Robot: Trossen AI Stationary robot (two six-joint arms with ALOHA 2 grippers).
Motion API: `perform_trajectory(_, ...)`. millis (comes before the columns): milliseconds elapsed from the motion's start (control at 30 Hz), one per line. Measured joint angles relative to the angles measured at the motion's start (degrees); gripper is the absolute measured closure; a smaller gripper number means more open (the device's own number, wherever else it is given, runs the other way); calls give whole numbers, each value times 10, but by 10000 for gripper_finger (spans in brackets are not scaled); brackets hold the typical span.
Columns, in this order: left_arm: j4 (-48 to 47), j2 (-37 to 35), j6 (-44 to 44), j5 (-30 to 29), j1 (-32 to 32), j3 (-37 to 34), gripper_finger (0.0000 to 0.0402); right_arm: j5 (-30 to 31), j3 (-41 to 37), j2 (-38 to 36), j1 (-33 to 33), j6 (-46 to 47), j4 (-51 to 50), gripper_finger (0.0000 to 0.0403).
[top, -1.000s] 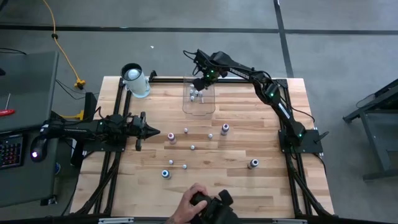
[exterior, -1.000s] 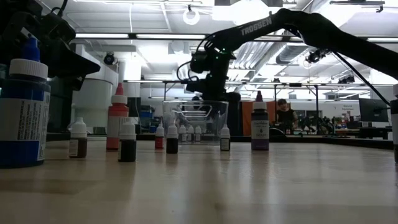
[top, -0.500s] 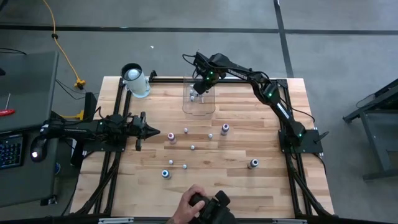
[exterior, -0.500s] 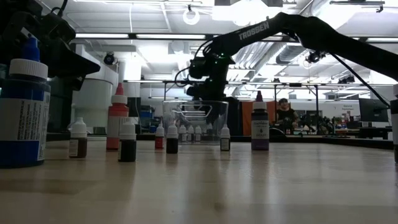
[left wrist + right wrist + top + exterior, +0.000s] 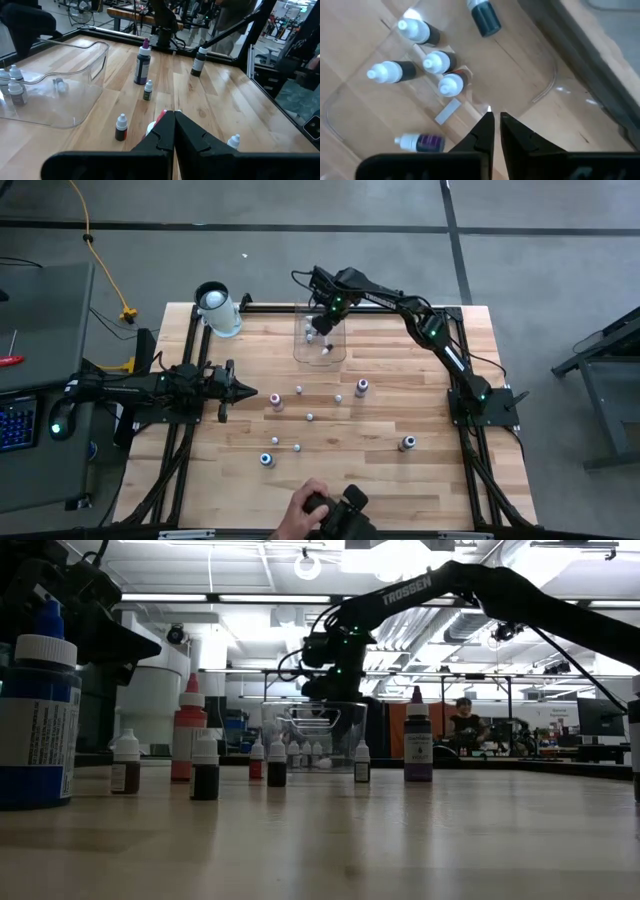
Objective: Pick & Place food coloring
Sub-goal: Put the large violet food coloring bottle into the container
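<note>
Comparing: against a second ago, the right gripper [image 5: 493,120] has lowered slightly toward the clear bin [image 5: 320,358], and a purple-labelled bottle [image 5: 417,142] lies on its side inside.
Meaning: one more food coloring delivered, likely; six bottles in the bin, others [image 5: 300,390] loose on the table [image 5: 400,480].
Right jaws: nearly closed, gripping nothing.
Left gripper [image 5: 243,393]: closed, parked at the table's left.
Person's hand [image 5: 305,505]: at the near edge.
</note>
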Motion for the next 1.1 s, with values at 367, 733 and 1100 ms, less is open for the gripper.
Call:
perform_trajectory(367,0,0,0,0,0,0,401,-32,2,-69,11,-42,9,371)
perform_trajectory(733,0,0,0,0,0,0,401,-66,1,-180,62,-185,-26,288)
perform_trajectory(1100,0,0,0,0,0,0,401,-45,0,-220,204,-295,-136,216)
